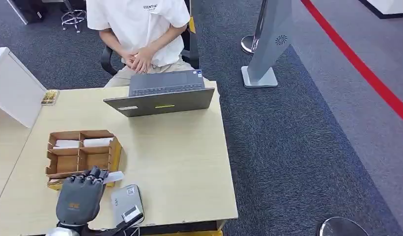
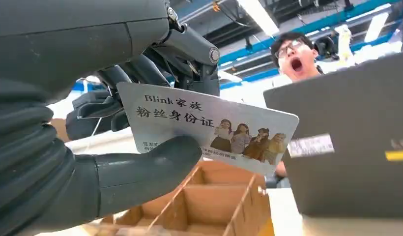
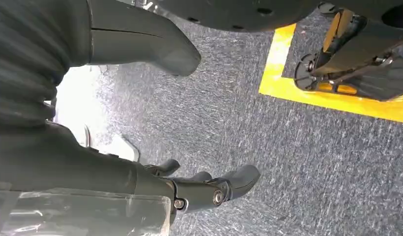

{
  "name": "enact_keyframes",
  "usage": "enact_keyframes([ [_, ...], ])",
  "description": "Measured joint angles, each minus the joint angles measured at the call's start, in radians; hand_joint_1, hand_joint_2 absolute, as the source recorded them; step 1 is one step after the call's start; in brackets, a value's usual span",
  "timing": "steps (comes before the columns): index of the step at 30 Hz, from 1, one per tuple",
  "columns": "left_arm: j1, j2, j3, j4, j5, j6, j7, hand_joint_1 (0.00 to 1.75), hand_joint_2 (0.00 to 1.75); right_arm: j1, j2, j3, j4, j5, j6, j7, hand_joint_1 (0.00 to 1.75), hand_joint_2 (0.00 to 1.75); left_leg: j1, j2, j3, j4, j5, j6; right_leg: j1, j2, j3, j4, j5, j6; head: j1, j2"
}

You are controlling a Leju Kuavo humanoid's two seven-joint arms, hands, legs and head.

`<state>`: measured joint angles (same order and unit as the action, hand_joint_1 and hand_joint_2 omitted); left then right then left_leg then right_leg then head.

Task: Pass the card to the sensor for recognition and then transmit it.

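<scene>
White and glossy, the card (image 2: 209,129) sits pinched in my left hand (image 1: 80,196), thumb (image 2: 145,169) under its near edge and fingers (image 2: 189,54) behind it, at the table's near left, above the near edge of the wooden organiser (image 1: 81,153). My hold takes one end only and the rest sticks out free, so I judge it could pivot or slide out if I swing too fast. The grey sensor pad (image 1: 127,202) lies flat just right of my hand; if I bring the card in tilted or too high the read may fail, and if I drop too low its edge could catch on the pad or on the organiser wall.

Print on the card reads "Blink家族" and below it "粉丝身份证", beside a small picture of four figures; the finer line under my thumb is too small to read. On the laptop (image 1: 162,98) at the far side there is a pale label and a yellow strip, both unreadable. A seated person (image 1: 140,29) behind it wears a white shirt with chest lettering I cannot make out.

My right hand (image 3: 209,189) hangs over the carpet holding nothing, its fingers loosely bent and apart.
</scene>
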<state>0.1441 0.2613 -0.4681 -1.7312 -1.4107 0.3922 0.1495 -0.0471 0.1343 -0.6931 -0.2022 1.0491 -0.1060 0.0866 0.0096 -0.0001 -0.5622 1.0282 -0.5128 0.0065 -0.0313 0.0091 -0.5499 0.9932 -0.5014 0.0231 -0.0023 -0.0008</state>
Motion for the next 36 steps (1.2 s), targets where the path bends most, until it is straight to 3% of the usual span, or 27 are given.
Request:
enact_keyframes([
  [10,0.079,0.046,-0.001,-0.034,0.016,-0.039,0.064,1.75,1.75,0.0,0.0,-0.024,0.0,0.005,0.0,-0.003,0.0,1.75,0.0,0.0,0.0,0.0,0.0,0.0,0.0,0.0,0.001,0.0,0.0,0.0,0.0,0.0],
  [19,0.101,0.053,-0.001,-0.034,-0.011,-0.061,0.144,1.75,1.75,0.0,0.002,-0.039,0.0,0.008,0.0,0.003,0.0,1.75,0.0,0.0,0.0,0.0,0.0,0.0,0.0,-0.001,0.001,0.0,0.0,0.0,0.0,0.0],
  [30,0.109,0.055,-0.001,-0.033,0.026,-0.08,0.148,1.75,1.75,0.0,0.002,-0.045,0.0,0.018,0.0,0.008,0.0,1.75,0.0,-0.001,0.0,0.0,0.0,0.0,0.0,-0.001,0.001,0.0,0.0,0.0,0.0,0.0],
  [36,0.116,0.066,-0.002,-0.03,0.078,-0.131,0.148,1.75,1.75,0.0,0.003,-0.045,0.0,0.034,0.001,0.0,0.0,1.75,0.0,-0.001,0.0,0.0,0.0,0.0,0.0,-0.001,0.001,0.0,-0.001,0.0,0.0,0.0],
])
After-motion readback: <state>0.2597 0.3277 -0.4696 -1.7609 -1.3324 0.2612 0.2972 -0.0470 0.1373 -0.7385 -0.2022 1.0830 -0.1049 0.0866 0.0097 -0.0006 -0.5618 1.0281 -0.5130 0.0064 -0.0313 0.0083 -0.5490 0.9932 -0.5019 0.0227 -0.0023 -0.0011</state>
